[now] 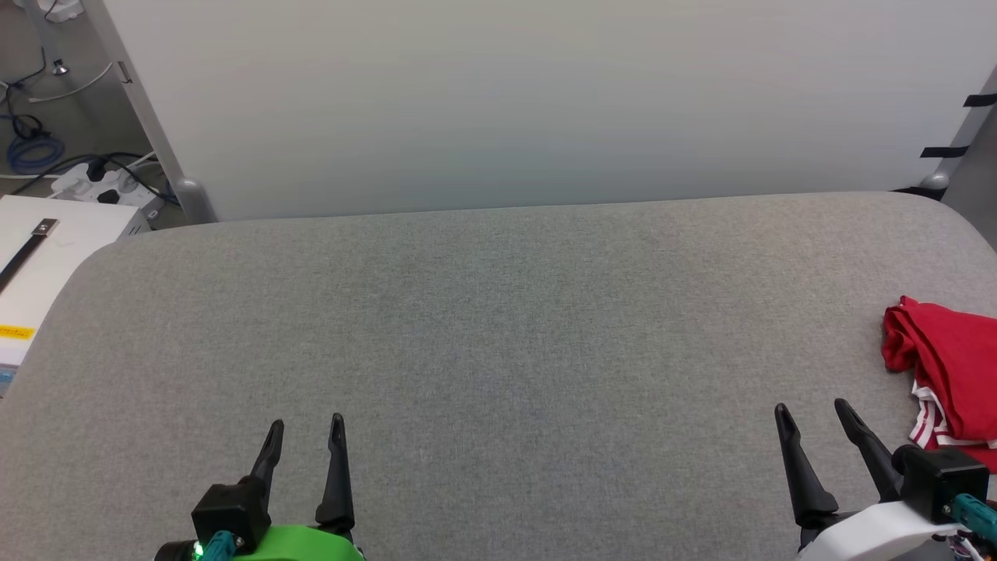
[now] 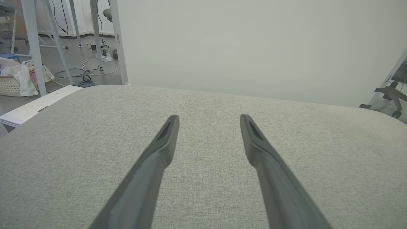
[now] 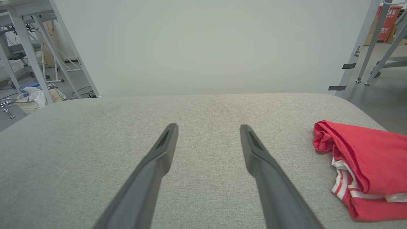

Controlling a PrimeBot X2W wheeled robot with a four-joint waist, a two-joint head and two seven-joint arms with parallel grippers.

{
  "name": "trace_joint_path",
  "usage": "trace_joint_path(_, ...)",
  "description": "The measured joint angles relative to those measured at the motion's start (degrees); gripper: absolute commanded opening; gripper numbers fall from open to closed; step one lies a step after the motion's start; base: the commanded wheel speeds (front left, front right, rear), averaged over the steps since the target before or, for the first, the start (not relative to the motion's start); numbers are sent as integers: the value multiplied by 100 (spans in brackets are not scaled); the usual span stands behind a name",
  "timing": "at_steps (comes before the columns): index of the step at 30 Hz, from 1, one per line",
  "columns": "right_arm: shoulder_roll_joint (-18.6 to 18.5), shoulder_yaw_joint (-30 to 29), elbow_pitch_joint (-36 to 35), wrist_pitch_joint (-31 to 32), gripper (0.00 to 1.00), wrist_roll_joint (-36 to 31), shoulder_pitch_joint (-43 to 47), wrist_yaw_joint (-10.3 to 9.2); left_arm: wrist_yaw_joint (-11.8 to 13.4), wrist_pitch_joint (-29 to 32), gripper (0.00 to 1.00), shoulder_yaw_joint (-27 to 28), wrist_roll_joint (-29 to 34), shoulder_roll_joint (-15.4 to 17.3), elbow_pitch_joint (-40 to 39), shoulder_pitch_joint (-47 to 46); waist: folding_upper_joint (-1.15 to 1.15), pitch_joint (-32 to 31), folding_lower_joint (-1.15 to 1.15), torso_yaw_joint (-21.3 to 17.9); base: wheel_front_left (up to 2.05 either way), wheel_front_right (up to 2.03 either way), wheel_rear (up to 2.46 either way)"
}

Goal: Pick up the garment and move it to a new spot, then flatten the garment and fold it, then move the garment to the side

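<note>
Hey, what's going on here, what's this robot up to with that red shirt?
Nothing is being handled right now. The red garment lies folded at the right edge of the grey padded table. The left gripper and the right gripper both hover open over the near side of the table, holding nothing. The right one is nearer the garment but apart from it.

A grey fabric-covered tabletop (image 1: 498, 312) stands before a white partition board (image 1: 545, 101). On the floor lie a white power strip (image 1: 101, 185) and a coiled blue cable (image 1: 35, 152)
</note>
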Motion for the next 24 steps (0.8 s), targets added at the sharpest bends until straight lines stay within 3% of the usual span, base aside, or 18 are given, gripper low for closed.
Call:
trace_joint_path(16,-2,27,0,42,100,-149,7,0,31,1,100,-24,-10,24,74,-4,0,50,0,1,0,0,0)
trace_joint_path(17,-2,26,2,43,0,-149,7,0,29,5,0,-25,-9,23,76,-5,0,50,0,2,0,0,0)
trace_joint_path(24,-2,21,13,43,0,-151,7,0,27,43,0,-13,1,14,71,-6,0,61,0,9,0,0,0)
